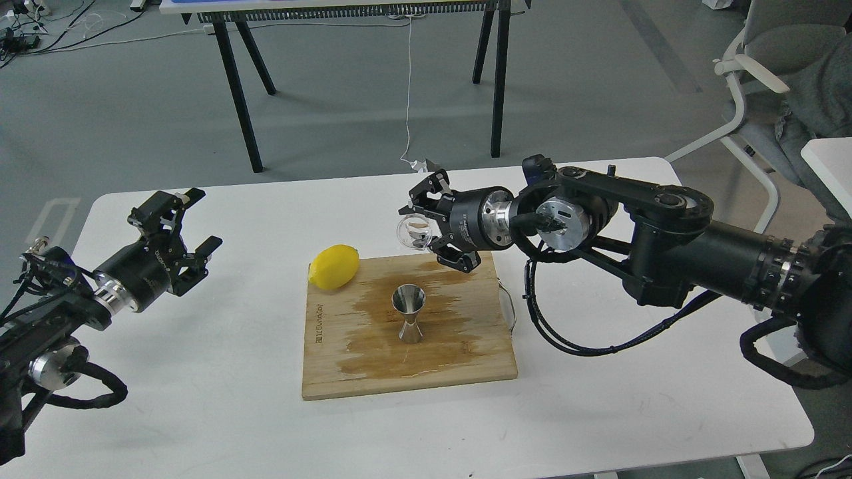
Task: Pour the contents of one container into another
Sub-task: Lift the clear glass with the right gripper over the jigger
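Holding the small clear glass cup [415,233] above the far edge of the wooden cutting board [406,326], the right gripper [436,223] reaches in from the right with its fingers [459,261] closed around the cup. The cup is tipped on its side, its mouth turned toward the left, and a small brownish patch shows inside the glass; whether that is liquid or a reflection cannot be told. The cup hangs clear of the board, up and slightly behind the jigger.

The stainless-steel jigger [409,313] stands upright near the middle of the board, its wider cone opening upward. What lies inside its upper cone cannot be made out. Around its base the board carries a broad dark stain that looks wet, spreading toward the front and the right.

A lemon [334,267] rests at the board's far left corner, partly overhanging the edge, well apart from the jigger.

The left gripper [193,233] hovers over the left part of the white table [200,412], away from the board. Its fingers [208,247] are spread apart and hold nothing.
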Available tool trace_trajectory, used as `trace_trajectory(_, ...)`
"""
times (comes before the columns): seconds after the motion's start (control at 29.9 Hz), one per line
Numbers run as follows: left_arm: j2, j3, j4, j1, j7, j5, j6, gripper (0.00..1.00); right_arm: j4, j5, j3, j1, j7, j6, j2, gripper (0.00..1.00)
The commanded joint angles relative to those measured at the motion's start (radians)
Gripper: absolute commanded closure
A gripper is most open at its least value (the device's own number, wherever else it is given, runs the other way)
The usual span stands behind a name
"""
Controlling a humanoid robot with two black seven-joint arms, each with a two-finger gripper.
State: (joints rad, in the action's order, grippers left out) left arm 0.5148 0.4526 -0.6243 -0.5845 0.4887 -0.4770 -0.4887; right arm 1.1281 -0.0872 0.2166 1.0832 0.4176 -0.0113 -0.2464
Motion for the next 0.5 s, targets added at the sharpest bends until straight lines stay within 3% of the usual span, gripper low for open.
trace_trajectory(0.0,-0.002,0.003,0.000,0.000,0.000,0.000,0.000,0.01,0.033,-0.077,-0.023,0.003,-0.008,0.004,-0.017,0.75)
trace_trajectory(0.47,-0.012,0.003,0.000,0.000,0.000,0.000,0.000,0.01,0.128,-0.123,-0.129,0.090,-0.040,0.057,-0.045,0.75)
